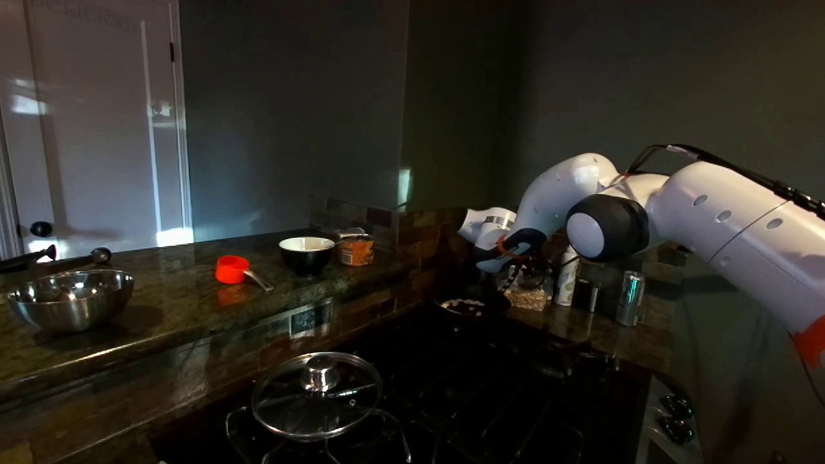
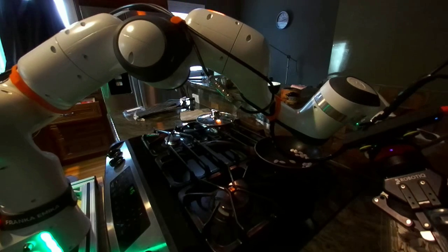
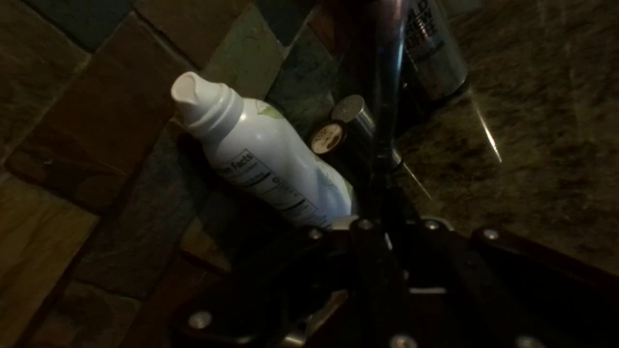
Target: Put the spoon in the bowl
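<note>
My gripper (image 3: 384, 198) shows at the bottom of the wrist view, its dark fingers drawn together on a long, dark, shiny shaft, seemingly the spoon's handle (image 3: 388, 82). The shaft runs up past the top edge, so its far end is hidden. In an exterior view the gripper (image 2: 427, 234) hangs at the right edge, partly cut off. Two bowls stand on the raised counter, far from the gripper: a steel bowl (image 1: 72, 301) at the left and a black bowl with a white inside (image 1: 307, 258) near the wall.
A white spray can (image 3: 285, 164), small shakers (image 3: 353, 130) and a metal drink can (image 3: 435, 58) stand close to the gripper. A dark pan (image 2: 266, 154) with pale bits sits on the stove. A glass lid (image 1: 309, 406), red cup (image 1: 231, 269) and food can (image 1: 356, 250) stand farther off.
</note>
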Available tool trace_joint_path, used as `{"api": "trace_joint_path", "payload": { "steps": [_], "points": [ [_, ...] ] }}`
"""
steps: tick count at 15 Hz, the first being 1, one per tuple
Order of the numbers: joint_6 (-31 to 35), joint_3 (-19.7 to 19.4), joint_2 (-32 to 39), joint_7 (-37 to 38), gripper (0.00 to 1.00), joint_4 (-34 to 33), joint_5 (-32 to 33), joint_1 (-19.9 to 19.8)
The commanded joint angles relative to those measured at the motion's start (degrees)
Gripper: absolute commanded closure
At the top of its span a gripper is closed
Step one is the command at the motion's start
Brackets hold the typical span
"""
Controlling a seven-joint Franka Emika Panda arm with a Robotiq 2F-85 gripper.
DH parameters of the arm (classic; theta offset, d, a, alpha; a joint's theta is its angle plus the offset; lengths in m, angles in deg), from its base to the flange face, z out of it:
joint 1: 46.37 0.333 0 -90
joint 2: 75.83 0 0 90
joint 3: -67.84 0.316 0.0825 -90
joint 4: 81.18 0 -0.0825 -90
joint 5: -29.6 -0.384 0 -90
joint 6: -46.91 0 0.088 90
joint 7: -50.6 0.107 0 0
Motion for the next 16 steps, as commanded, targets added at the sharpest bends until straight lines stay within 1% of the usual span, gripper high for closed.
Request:
{"api": "trace_joint_path", "payload": {
  "steps": [1,5,7,10,12,16],
  "points": [
    [-3.8,0.2,4.1,-1.0,0.97,-4.6,1.6,-1.1],
    [0.4,4.6,3.8,-6.8,0.97,-5.6,-2.2,-4.1],
    [1.6,7.1,3.8,-10.0,0.97,-7.1,-5.5,-5.5],
    [2.8,9.2,3.7,-15.2,0.97,-8.1,-10.6,-6.6],
    [3.6,10.1,3.8,-19.2,0.97,-8.9,-14.1,-7.2],
    [2.2,8.9,3.9,-24.1,0.97,-10.8,-18.4,-7.4]
  ]
}}
